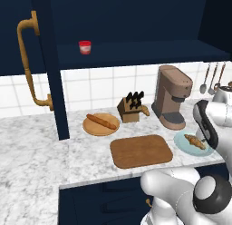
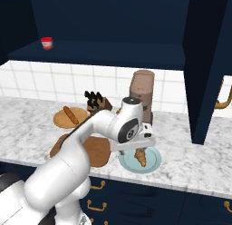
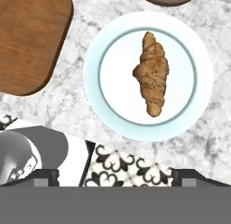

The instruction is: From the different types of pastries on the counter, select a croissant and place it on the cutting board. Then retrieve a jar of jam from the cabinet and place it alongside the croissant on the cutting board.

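Gripper (image 2: 141, 149) hovers over the croissant (image 3: 151, 74) on its plate (image 3: 97, 90); finger spread unclear. Best drop straight, pinching its thick middle.

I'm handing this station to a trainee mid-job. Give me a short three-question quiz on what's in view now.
1. True or false: the croissant already lies on the cutting board.
2. The jar of jam stands: A) on the counter, B) on the open cabinet shelf, C) on the board.
3. Fill in: the long baguette stick lies on a round ____ plate.

Key: 1 false, it lies on a pale blue plate; 2 B; 3 wooden.
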